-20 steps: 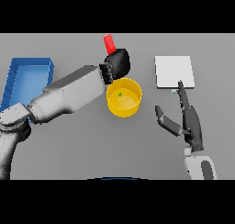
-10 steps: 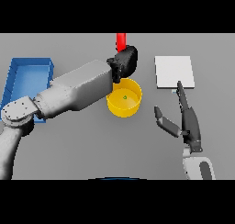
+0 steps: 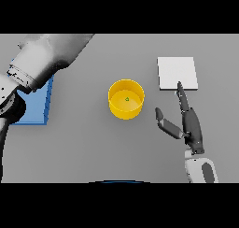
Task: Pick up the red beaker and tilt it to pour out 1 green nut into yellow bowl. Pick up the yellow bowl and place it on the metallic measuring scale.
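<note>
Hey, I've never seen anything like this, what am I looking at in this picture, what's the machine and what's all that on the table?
This is a view from a humanoid robot's head, looking down at a grey table. The big white and grey shape at upper left is its left arm; that hand is out of view. At lower right is its right hand, dark, fingers straight, holding nothing. In the middle stands a yellow bowl with one small green nut inside. The pale square at upper right is a measuring scale, with a fingertip just reaching its near edge. The blue thing at the left, partly behind the arm, is a tray. No red beaker shows.
</note>
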You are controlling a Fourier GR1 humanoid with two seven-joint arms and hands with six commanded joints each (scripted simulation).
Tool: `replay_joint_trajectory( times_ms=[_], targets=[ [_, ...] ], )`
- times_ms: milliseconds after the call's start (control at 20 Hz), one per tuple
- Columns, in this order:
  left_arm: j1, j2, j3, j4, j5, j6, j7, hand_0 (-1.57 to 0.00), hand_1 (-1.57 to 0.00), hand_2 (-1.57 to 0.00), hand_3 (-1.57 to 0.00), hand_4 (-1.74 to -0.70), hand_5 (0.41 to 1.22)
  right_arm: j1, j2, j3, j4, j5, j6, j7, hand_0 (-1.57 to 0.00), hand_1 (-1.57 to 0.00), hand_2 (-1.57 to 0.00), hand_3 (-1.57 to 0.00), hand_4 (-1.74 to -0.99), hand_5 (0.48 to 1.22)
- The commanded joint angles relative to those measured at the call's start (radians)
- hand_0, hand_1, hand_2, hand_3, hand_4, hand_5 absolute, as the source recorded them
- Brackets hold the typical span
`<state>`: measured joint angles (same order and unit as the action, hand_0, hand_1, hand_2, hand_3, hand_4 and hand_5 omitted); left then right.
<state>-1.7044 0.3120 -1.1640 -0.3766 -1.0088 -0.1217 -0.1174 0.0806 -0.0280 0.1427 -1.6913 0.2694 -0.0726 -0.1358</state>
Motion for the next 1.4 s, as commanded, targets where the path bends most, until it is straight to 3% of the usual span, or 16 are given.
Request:
replay_joint_trajectory(
  times_ms=[0, 150, 200, 300, 500, 600, 750, 850, 1100, 1150, 1350],
  targets=[
    [-0.009, 0.011, 0.052, 0.042, 0.056, -0.001, 0.004, -1.57, -1.57, -1.57, -1.41, -1.73, 1.221, -0.003, 0.002, -0.002, 0.010, -0.001, -0.002, 0.001, 0.00, 0.00, 0.00, 0.00, -1.156, 0.658],
    [-0.015, 0.081, 0.261, 0.140, 0.292, 0.000, 0.073, -1.57, -1.57, -1.57, -1.43, -1.74, 1.221, -0.027, -0.012, -0.006, 0.025, 0.044, -0.033, 0.031, 0.00, 0.00, 0.00, 0.00, -1.140, 0.637],
    [-0.007, 0.101, 0.317, 0.171, 0.363, 0.011, 0.090, -1.57, -1.57, -1.57, -1.42, -1.74, 1.221, -0.015, -0.013, 0.001, 0.024, 0.056, -0.040, 0.009, 0.00, 0.00, 0.00, 0.00, -1.144, 0.633],
    [0.005, 0.155, 0.408, 0.225, 0.480, 0.044, 0.126, -1.57, -1.57, -1.57, -1.39, -1.74, 1.221, -0.035, -0.001, -0.005, 0.025, 0.019, -0.023, 0.016, 0.00, 0.00, 0.00, 0.00, -1.129, 0.625],
    [0.105, 0.248, 0.553, 0.298, 0.706, 0.116, 0.148, -1.57, -1.57, -1.57, -1.50, -1.74, 1.221, -0.037, 0.001, -0.012, 0.028, -0.046, 0.025, -0.006, 0.00, 0.00, 0.00, 0.00, -1.081, 0.631],
    [0.180, 0.277, 0.595, 0.325, 0.790, 0.171, 0.168, -1.57, -1.57, -1.57, -1.52, -1.74, 1.221, -0.018, 0.000, -0.003, 0.011, -0.049, 0.035, -0.007, 0.00, 0.00, 0.00, 0.00, -1.106, 0.642],
    [0.258, 0.295, 0.645, 0.350, 0.895, 0.236, 0.274, -1.57, -1.57, -1.57, -1.55, -1.74, 1.221, -0.021, -0.014, -0.008, 0.011, -0.062, 0.052, -0.008, 0.00, 0.00, 0.00, 0.00, -1.148, 0.663],
    [0.299, 0.312, 0.684, 0.348, 0.966, 0.264, 0.303, -1.57, -1.57, -1.57, -1.56, -1.74, 1.221, -0.027, -0.016, -0.003, 0.027, -0.047, 0.048, -0.010, 0.00, 0.00, 0.00, 0.00, -1.165, 0.672],
    [0.452, 0.317, 0.750, 0.301, 1.116, 0.308, 0.324, -1.57, -1.57, -1.57, -1.40, -1.74, 1.221, -0.027, -0.035, -0.004, 0.021, -0.030, 0.044, -0.034, 0.00, 0.00, 0.00, 0.00, -1.192, 0.704],
    [0.480, 0.312, 0.754, 0.278, 1.139, 0.329, 0.325, -1.57, -1.57, -1.57, -1.37, -1.74, 1.221, -0.035, -0.030, -0.005, 0.026, -0.031, 0.041, -0.014, 0.00, 0.00, 0.00, 0.00, -1.194, 0.703],
    [0.627, 0.318, 0.759, 0.129, 1.236, 0.396, 0.358, -1.57, -1.57, -1.57, -1.38, -1.74, 1.221, -0.042, -0.031, -0.008, 0.045, -0.029, 0.039, -0.022, 0.00, 0.00, 0.00, 0.00, -1.205, 0.704]
  ],
)
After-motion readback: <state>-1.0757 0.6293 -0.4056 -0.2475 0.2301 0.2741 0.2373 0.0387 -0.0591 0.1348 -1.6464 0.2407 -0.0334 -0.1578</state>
